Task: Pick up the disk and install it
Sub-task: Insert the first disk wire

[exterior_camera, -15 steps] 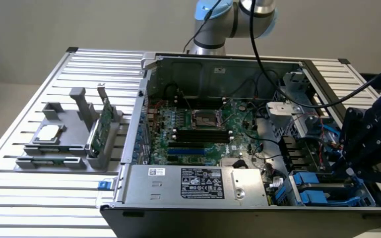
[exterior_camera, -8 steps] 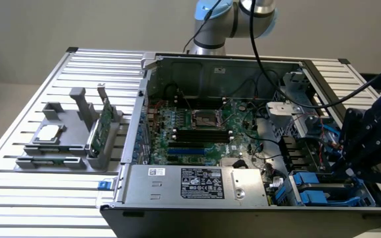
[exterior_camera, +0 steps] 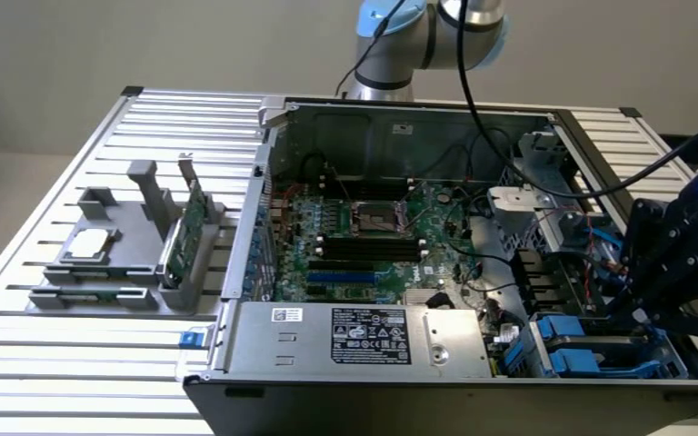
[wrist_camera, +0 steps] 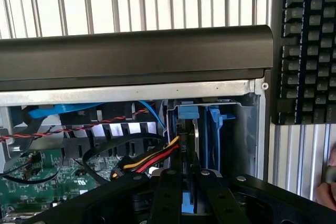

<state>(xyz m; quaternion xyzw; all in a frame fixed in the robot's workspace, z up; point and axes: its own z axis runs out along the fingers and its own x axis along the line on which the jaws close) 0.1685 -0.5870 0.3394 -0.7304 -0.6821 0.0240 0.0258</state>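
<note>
While it hangs over the drive bay (wrist_camera: 210,129), the pincer (wrist_camera: 188,192) narrowly clamps the disk (wrist_camera: 187,205).

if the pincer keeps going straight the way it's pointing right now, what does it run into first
Most likely the blue drive bay in the corner of the computer case. In the wrist view the pincer points straight into it, with blue plastic between its fingers, probably the disk. Depth there is hard to judge.

Arm base column (exterior_camera: 428,41) at top centre of the exterior view. Black wrist assembly at right edge. Gripper (wrist_camera: 186,182) at bottom centre of wrist view, black fingers (wrist_camera: 168,192) drawn close, clamped on the blue-framed disk (wrist_camera: 187,203).
</note>
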